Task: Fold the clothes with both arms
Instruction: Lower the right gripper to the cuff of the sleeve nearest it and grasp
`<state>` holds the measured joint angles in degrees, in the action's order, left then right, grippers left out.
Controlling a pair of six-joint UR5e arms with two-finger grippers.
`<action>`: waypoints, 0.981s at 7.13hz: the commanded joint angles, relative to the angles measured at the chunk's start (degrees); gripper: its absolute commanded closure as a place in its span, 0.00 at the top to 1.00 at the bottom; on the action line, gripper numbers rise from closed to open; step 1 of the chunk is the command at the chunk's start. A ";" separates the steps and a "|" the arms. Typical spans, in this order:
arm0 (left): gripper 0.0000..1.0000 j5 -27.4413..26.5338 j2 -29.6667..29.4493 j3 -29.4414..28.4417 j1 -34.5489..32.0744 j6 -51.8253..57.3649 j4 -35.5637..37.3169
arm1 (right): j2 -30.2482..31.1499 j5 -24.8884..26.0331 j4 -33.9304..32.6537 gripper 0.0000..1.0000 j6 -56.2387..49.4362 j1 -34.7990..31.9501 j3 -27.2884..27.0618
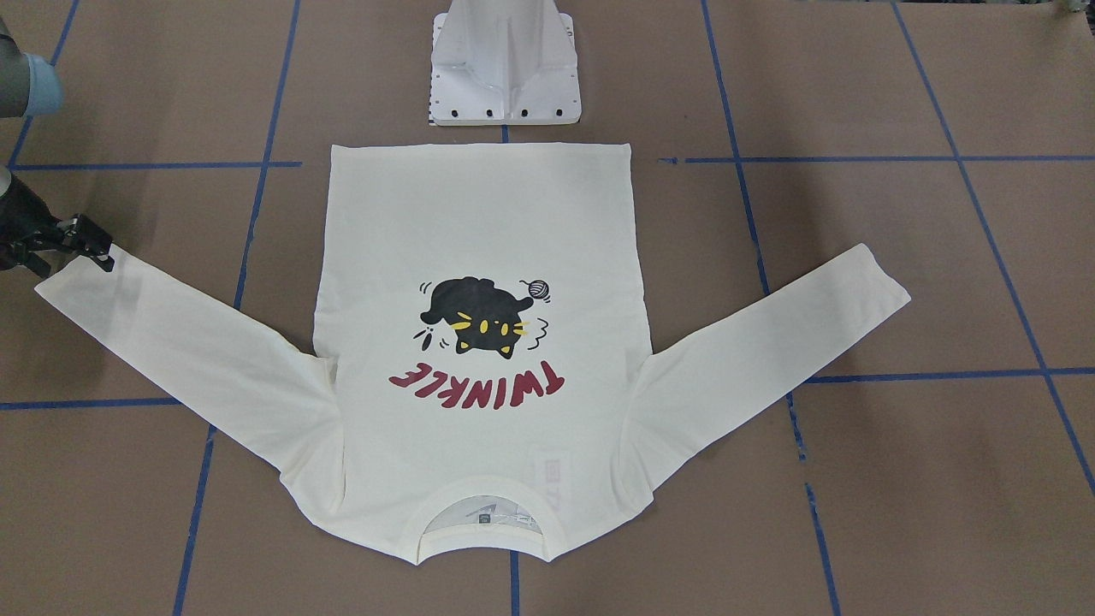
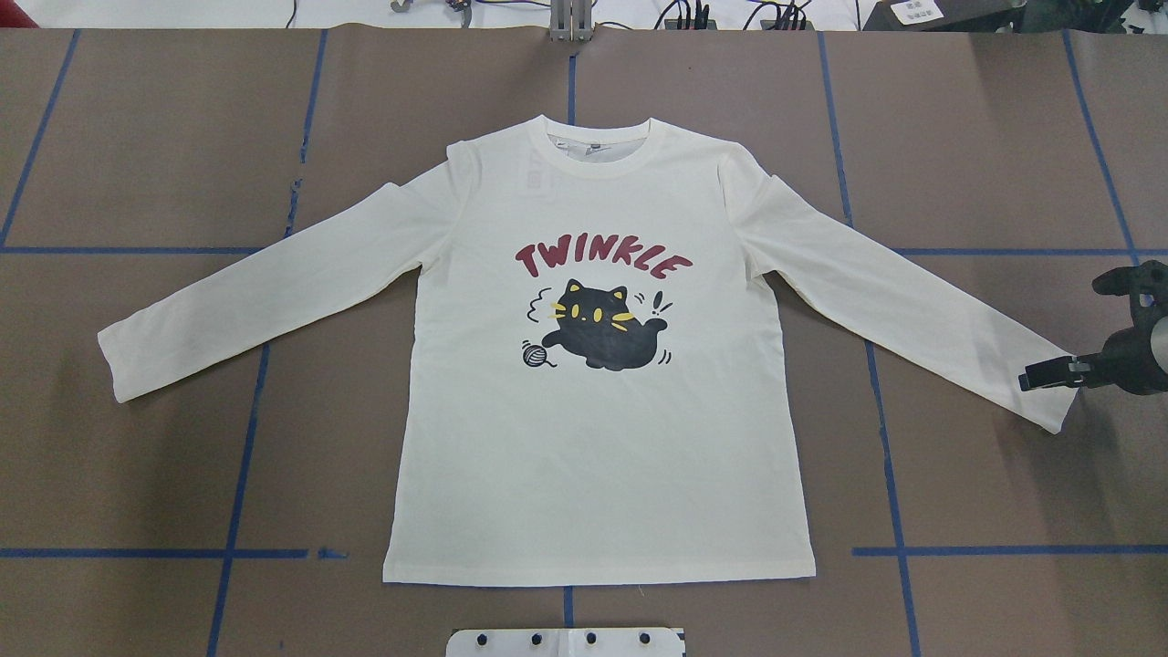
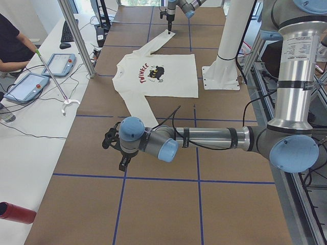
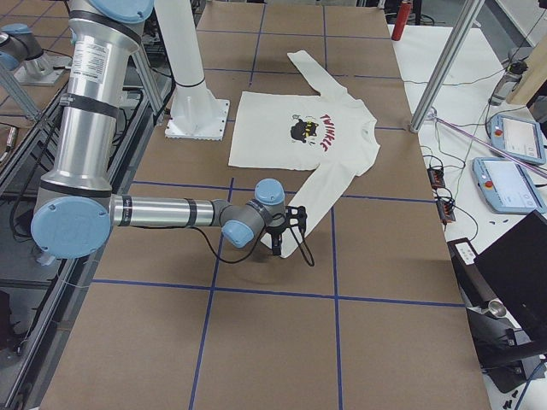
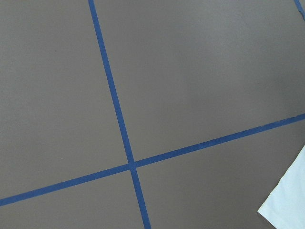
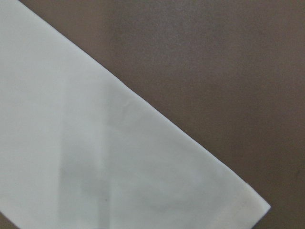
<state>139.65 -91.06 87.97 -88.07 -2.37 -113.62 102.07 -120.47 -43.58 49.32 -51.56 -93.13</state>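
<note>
The cream-white long-sleeved shirt lies flat and spread out on the brown table, with the black cat print and dark-red "TWINKLE" lettering facing up and both sleeves angled outward. It also shows in the front view. My right gripper hovers at the cuff of the sleeve on my right and looks open, holding nothing. The right wrist view shows that cuff close below. My left gripper hangs over bare table beyond the other sleeve. I cannot tell whether it is open. A cuff corner shows in the left wrist view.
The white pedestal base stands just behind the shirt's hem. Blue tape lines grid the table. A side bench with tablets, cables and a seated person runs along the far edge. A red bottle lies there.
</note>
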 commanded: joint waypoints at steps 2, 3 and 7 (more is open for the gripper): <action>1.00 0.00 0.00 0.80 -0.09 0.00 -0.02 | 0.67 -0.47 0.25 1.00 0.25 -0.03 0.94; 1.00 0.00 0.00 0.71 -0.09 0.00 -0.02 | 1.02 -0.99 0.25 1.00 0.25 -0.12 0.59; 1.00 0.00 0.09 0.71 -0.09 0.00 -0.02 | 1.20 -2.05 0.16 1.00 0.43 -0.38 0.58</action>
<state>139.66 -91.00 88.68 -88.15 -2.37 -113.64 103.19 -122.40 -43.39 49.79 -51.75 -92.55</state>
